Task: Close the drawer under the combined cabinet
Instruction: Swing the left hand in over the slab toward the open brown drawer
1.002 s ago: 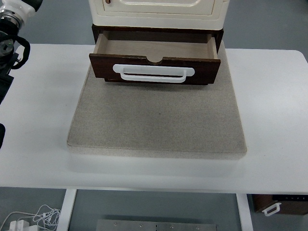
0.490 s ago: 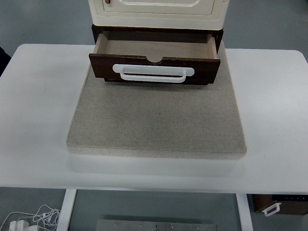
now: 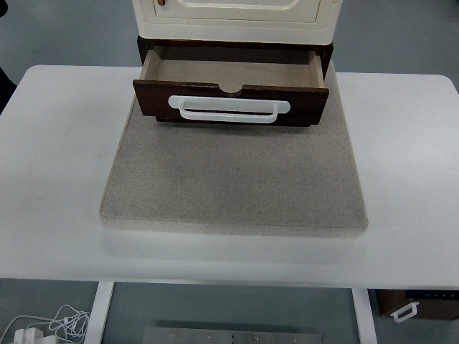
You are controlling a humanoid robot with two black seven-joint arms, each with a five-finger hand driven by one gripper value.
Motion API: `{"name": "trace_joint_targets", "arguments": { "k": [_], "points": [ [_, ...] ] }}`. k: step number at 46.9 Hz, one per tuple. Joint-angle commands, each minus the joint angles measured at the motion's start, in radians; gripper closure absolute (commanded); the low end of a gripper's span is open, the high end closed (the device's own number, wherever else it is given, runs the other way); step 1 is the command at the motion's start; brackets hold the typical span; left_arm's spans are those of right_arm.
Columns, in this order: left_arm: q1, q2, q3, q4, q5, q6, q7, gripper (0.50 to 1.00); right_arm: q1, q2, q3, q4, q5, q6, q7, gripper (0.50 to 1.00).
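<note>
Standing open at 12 o'clock, the drawer (image 3: 231,89) projects from the cabinet (image 3: 233,18); hand state: cannot tell, neither hand is in view.

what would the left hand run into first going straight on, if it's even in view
Neither hand shows here, so no heading can be read. The dark brown wooden drawer with its white bar handle stands pulled out; nothing lies on the grey slab before it.

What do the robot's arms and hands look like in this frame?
Neither arm nor hand shows. A black scrap in the top-left corner and a dark sliver at the left edge are too small to identify.
</note>
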Motion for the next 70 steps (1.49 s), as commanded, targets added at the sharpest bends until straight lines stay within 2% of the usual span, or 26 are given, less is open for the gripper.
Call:
{"name": "trace_joint_targets", "arguments": {
  "k": [1,44,52,70],
  "points": [
    [-0.050,0.007,0.068,-0.025,0.001,0.000,0.000,0.500,0.000,0.000,0.000,0.000,0.000,0.000,0.000,0.548],
    [-0.366,-0.040,0.714,-0.274,0.213,0.003,0.026,0.500,0.000,0.000,0.000,0.000,0.000,0.000,0.000,0.548],
    [-0.398,-0.078,0.837,-0.295,0.254,0.000,0.087,0.500,0.000,0.000,0.000,0.000,0.000,0.000,0.000,0.548],
    [-0.426,-0.167,0.984,-0.300,0.265,0.000,0.283,0.500,0.000,0.000,0.000,0.000,0.000,0.000,0.000,0.548]
  ]
}}
